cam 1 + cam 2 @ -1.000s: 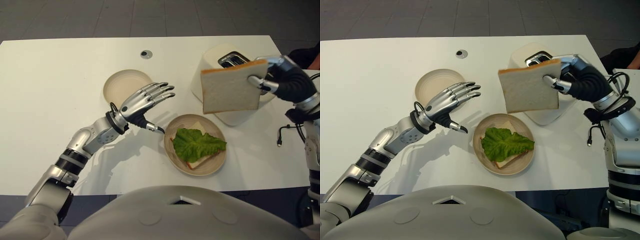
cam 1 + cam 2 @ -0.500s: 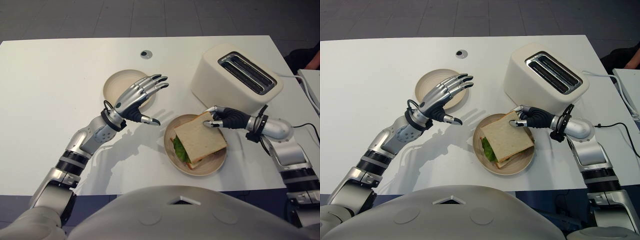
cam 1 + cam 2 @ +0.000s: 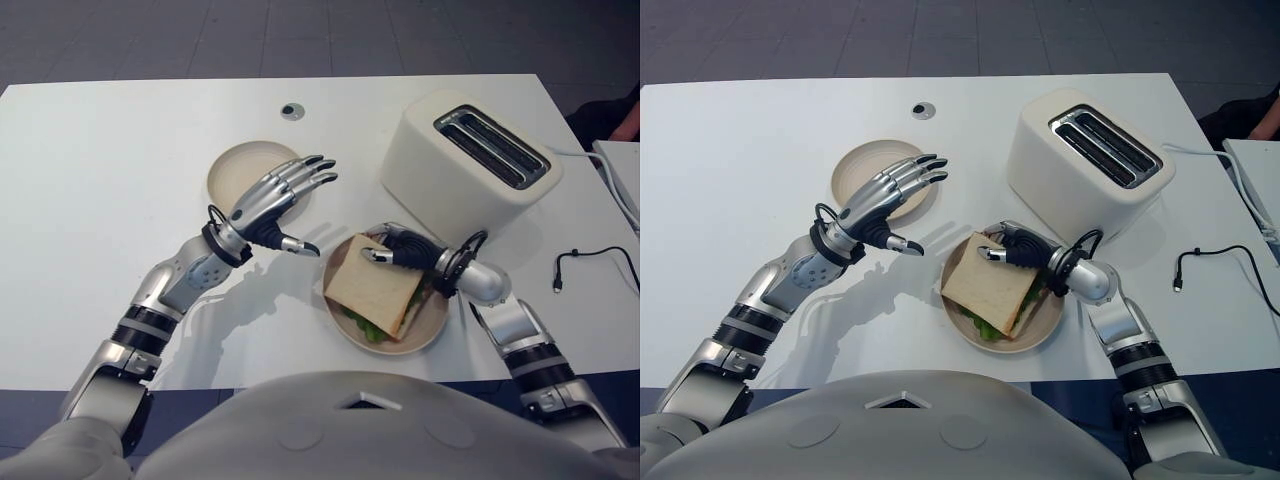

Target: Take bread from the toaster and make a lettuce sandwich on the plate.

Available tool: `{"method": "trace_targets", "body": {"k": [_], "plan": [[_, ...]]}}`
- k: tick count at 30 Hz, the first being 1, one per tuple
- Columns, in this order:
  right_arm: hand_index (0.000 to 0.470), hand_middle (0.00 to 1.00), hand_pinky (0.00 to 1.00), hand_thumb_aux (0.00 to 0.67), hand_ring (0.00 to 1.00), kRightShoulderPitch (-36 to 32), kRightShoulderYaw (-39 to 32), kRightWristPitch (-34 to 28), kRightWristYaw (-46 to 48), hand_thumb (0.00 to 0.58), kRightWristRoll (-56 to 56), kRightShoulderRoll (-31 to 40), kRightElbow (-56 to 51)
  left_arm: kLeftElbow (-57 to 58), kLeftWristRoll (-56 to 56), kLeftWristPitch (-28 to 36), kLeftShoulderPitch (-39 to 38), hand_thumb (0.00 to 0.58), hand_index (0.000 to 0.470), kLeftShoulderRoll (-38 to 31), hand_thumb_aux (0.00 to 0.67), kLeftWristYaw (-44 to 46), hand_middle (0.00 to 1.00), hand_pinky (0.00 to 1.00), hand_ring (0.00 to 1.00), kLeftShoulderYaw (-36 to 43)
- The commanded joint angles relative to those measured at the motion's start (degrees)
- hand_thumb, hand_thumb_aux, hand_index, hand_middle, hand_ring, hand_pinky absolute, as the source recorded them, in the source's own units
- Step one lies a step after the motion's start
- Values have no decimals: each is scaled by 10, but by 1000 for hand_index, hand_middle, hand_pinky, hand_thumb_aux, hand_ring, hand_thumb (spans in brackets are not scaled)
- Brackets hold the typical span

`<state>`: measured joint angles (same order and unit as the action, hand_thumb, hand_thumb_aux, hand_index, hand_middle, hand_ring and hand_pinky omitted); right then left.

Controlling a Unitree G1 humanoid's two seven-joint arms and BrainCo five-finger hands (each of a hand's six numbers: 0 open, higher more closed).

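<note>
A white bread slice (image 3: 372, 283) lies on top of the lettuce (image 3: 368, 326) and a lower slice on the tan plate (image 3: 436, 322); green shows at the front and right edges. My right hand (image 3: 396, 250) rests at the top slice's far edge with its fingers curled on it. My left hand (image 3: 275, 198) hovers open above the table, just left of the plate, between it and a smaller plate. The cream toaster (image 3: 450, 170) stands behind the plate, both slots empty.
A small empty plate (image 3: 232, 172) sits behind my left hand. A black cable (image 3: 592, 258) lies on the table at the right, near the toaster's white cord. A round grommet (image 3: 291, 109) is set in the table at the back.
The right hand brought the bread slice down from beside the toaster onto the lettuce, then slid left with it across the plate. The left hand stayed nearly in place.
</note>
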<state>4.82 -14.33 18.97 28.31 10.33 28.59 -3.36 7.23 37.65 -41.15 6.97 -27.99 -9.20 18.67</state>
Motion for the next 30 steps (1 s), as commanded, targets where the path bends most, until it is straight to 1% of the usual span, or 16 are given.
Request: {"method": "trace_targets", "body": {"k": [1,4,8,11,15,21,22,23,24,26,27,28,30], "plan": [[470,1000,1000,670,1000,18,-15,-18,-10,580,20,-14,21,-2,-3,-2,-4,0,0,2,0,9,0,0,0,-5],[470,1000,1000,670,1000,7,-12,-30,-17,580,7,-32,51,0,-2,-3,-3,0,0,2,0,10,0,0,0,-8],[470,1000,1000,670,1000,-11,-18,-36,-33,580,12,-65,49,2,1,-4,1,0,0,5,0,10,0,0,0,-7],[470,1000,1000,670,1000,-16,-21,-33,-39,580,22,-71,53,-1,-4,-16,-2,0,0,3,0,17,0,0,0,-2],[470,1000,1000,670,1000,-17,-21,-14,-21,580,33,-43,56,-11,-15,-50,-11,0,0,3,0,34,0,0,0,13],[470,976,976,670,976,-11,-19,-9,5,580,52,2,77,-1,-9,-54,-6,0,0,10,0,38,0,0,0,7],[470,957,957,670,957,-9,-16,-8,6,580,58,10,84,-1,-8,-54,-6,0,0,10,0,39,0,0,0,7],[431,941,941,615,941,-7,-12,-7,4,576,67,19,90,0,-7,-53,-6,0,0,11,0,40,0,0,0,6],[332,929,929,473,929,-5,-8,-9,-1,530,78,26,96,1,-6,-53,-6,0,0,10,0,40,0,0,0,6],[236,902,902,336,902,-2,0,-11,-11,436,91,32,103,3,-5,-53,-5,0,0,10,0,40,0,0,0,5],[85,886,886,121,886,-3,2,-12,-17,190,98,33,103,4,-3,-53,-5,0,0,11,0,39,0,0,0,5],[0,875,875,0,875,-3,4,-12,-24,0,106,33,101,6,0,-53,-5,0,0,11,0,38,0,0,0,5],[0,831,831,0,831,-5,8,-13,-40,0,122,32,100,7,3,-52,-5,0,0,12,0,38,0,0,0,6]]}}
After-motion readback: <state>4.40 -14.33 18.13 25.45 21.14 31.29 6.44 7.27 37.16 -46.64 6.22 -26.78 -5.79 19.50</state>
